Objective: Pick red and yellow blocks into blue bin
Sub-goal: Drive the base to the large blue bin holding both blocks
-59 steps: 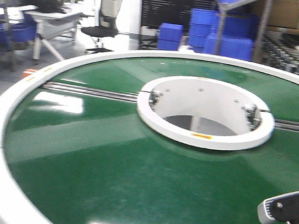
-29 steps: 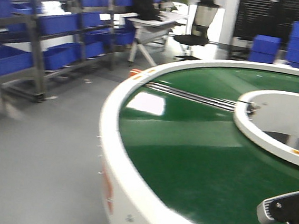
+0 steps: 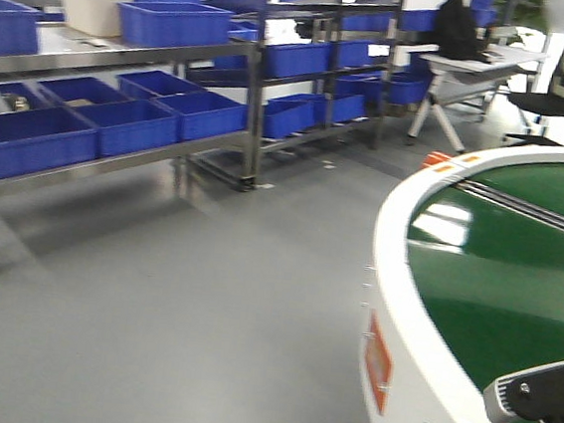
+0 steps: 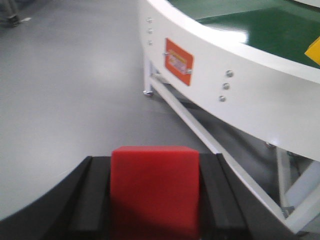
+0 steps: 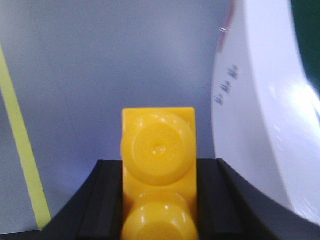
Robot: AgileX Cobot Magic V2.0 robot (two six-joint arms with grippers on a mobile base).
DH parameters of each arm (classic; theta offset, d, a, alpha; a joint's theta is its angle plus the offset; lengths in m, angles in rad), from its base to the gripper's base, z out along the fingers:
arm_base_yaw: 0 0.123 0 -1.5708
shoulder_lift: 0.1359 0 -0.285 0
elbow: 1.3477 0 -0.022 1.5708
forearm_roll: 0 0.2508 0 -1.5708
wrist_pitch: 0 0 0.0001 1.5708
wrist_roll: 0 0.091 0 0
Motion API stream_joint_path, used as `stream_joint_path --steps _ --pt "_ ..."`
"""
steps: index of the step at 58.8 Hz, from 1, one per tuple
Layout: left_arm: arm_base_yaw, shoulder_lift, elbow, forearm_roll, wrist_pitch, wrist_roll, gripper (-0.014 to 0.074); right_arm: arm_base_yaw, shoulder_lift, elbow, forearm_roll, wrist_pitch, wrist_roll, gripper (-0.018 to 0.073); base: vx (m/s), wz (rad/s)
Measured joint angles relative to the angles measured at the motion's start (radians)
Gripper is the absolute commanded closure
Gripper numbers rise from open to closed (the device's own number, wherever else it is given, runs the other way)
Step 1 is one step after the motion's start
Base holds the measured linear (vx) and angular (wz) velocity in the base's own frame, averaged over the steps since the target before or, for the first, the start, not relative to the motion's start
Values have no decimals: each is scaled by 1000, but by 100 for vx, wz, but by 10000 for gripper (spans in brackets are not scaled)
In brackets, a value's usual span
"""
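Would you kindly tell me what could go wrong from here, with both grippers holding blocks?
1. The red cube in the left gripper and the yellow brick in the right gripper are pinched only by their sides; a jolt might shake one loose onto the floor.
2. The round table's white rim is close beside the right gripper, so a swing could clip it.
3. Many similar blue tubs fill the racks; a block might land in the wrong one.
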Motion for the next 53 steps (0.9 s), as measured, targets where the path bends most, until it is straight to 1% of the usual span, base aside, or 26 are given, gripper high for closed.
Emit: stream_joint_path --steps 25,41,53 --pt "0 0 0 -1 0 0 362 0 0 0 0 0 0 328 9 41" --pt "0 0 0 -1 0 0 362 0 0 0 0 0 0 328 20 34" --pt "0 0 0 -1 0 0 362 0 0 0 0 0 0 328 26 21"
